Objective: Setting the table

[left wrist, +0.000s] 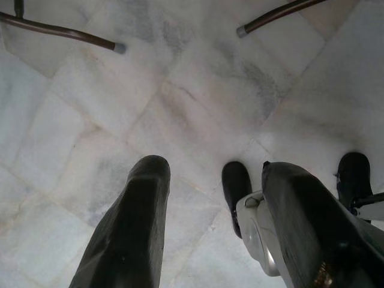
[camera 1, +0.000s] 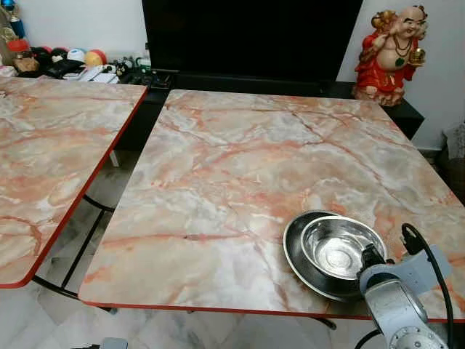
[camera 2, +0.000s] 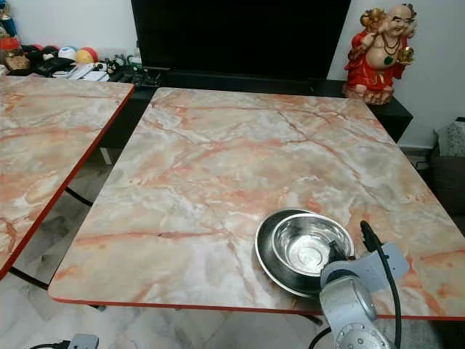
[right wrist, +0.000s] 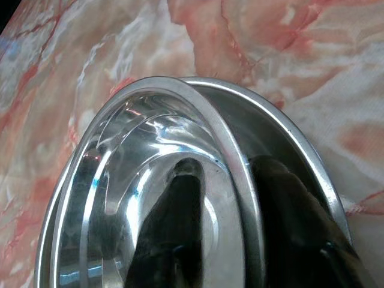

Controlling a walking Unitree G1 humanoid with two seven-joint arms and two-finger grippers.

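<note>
- Sat at lower right of the head views — steel bowl [camera 1: 340, 247] nested in a steel plate [camera 1: 299, 256] near the marble worktop [camera 1: 240, 182] front edge.
- Pinched the bowl's near rim with the right gripper [right wrist: 231, 198], one finger inside, one outside.
- Best lowered level, released only once settled.
- Hung spread over the floor [left wrist: 180, 108] — left gripper [left wrist: 210, 204].

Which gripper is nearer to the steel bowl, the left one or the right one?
Right. The right gripper grips the steel bowl by its rim, one finger inside and one outside. The left gripper hangs low over the floor, away from the bowl.
</note>
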